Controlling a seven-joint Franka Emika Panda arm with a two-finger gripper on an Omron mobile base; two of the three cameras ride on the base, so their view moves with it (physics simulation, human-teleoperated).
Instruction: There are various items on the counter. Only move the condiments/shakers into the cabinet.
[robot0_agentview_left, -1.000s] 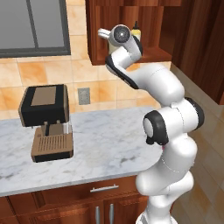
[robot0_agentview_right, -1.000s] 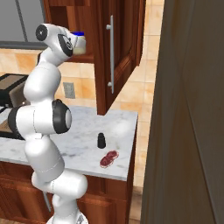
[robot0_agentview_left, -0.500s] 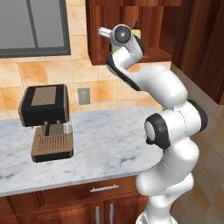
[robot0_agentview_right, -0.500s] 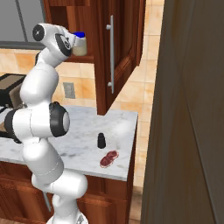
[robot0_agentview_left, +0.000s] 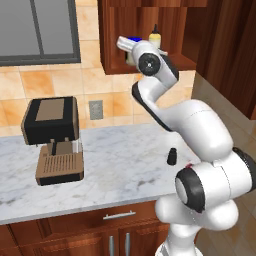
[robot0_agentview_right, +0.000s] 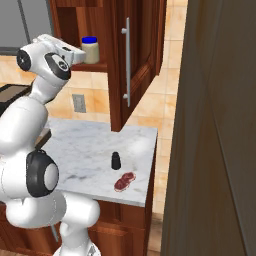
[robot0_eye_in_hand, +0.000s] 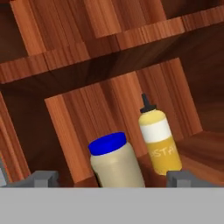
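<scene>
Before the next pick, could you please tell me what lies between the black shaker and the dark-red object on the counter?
Nothing: in the right base view only bare counter separates the shaker from the dark-red object.

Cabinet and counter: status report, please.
End effector open at the cabinet, holding nothing. Jar and yellow bottle stand inside. Black shaker not yet moved, on counter beside red lump. Nothing blocking.

a coffee machine (robot0_agentview_left: 54, 140) in black and brown is the landmark. behind it runs a wall of orange-tan tiles (robot0_agentview_left: 55, 82) with a grey wall socket (robot0_agentview_left: 96, 109) just to its right. above it hangs a grey-framed window (robot0_agentview_left: 37, 30). far to its right stands a tall dark wooden panel (robot0_agentview_right: 220, 130).
</scene>
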